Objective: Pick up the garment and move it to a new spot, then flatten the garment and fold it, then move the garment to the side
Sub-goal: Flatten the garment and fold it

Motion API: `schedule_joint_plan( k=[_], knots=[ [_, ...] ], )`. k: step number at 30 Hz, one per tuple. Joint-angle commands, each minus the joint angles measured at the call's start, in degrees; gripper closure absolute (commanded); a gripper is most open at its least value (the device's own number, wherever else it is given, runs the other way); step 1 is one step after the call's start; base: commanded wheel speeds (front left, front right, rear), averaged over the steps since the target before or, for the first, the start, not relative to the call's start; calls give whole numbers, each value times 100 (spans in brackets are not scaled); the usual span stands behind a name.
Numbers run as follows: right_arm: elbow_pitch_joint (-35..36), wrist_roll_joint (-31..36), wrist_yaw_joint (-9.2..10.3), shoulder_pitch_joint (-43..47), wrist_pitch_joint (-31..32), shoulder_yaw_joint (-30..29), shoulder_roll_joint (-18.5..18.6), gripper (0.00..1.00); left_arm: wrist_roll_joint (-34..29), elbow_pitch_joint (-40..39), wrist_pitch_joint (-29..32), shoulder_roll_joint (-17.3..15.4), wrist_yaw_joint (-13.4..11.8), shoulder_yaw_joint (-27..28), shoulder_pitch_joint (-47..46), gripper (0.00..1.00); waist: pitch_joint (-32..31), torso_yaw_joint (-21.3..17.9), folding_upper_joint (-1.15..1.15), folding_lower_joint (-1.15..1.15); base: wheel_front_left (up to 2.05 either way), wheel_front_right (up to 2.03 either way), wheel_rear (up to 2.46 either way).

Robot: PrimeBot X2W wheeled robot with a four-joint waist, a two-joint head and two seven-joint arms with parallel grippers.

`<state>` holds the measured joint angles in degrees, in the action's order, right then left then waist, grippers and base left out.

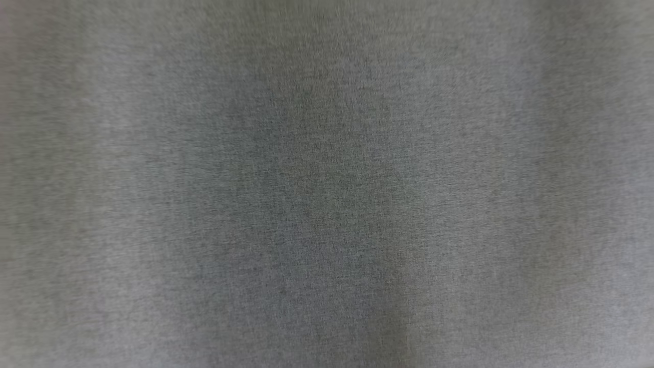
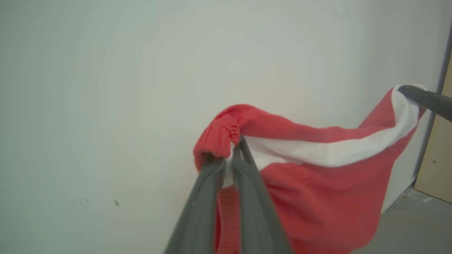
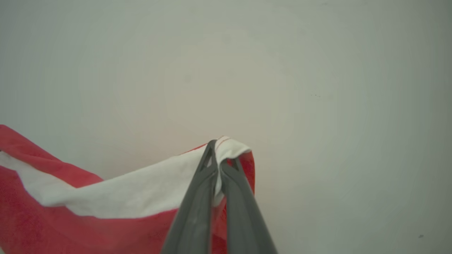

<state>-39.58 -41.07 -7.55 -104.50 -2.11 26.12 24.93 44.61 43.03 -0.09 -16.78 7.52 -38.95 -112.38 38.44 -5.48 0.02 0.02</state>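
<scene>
1. The left gripper (image 2: 237, 150) is pinched shut on the garment (image 2: 317, 190). Its two dark fingers meet at the tips, with a bunched red knitted edge and a bit of white cloth squeezed between them.
2. The right gripper (image 3: 219, 153) is also closed tight, its tips clamped on a folded white hem at the garment's other upper corner.
3. The garment is red with a broad white band along its upper edge. It hangs in the air between the two grippers. The edge sags in a shallow curve from one grip to the other, and the red body drops below both sets of fingers.
4. In the left wrist view the right gripper's fingers come in from the right edge, well apart from the left gripper, holding the white-banded corner.
5. Behind the garment is a pale wall (image 2: 106, 88). At the lower right of the left wrist view are a grey floor (image 2: 406, 229) and a tan panel (image 2: 438, 165).
6. The head view has a blurred grey woven cloth (image 1: 327, 184) very close up; I cannot tell what it belongs to.
</scene>
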Motion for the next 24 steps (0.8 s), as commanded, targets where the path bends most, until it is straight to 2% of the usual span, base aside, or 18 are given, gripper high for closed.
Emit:
schedule_joint_plan(
  k=[1,7,15,19,24],
  knots=[
    [-115,68,13,-120,-51,63,-34,100,28,99,-10,-13,-10,-56,-160,100,300,-82,-2,-2,0,0,0],
    [-677,18,13,-472,-265,301,-155,100,278,551,-160,173,-9,-381,-508,100,432,-138,-2,-2,0,0,0],
    [-888,-306,13,-296,-489,732,-202,100,583,696,-414,23,-10,-944,-358,100,579,-162,-2,-2,0,0,0],
    [-598,-484,14,13,-717,1112,-83,100,827,467,-793,-68,-9,-1110,-52,100,528,-98,-2,-2,0,0,0],
    [118,-938,14,969,-1023,1610,270,100,1238,-56,-1286,-229,-9,-1212,870,100,116,-32,-2,-2,0,0,0]
  ],
)
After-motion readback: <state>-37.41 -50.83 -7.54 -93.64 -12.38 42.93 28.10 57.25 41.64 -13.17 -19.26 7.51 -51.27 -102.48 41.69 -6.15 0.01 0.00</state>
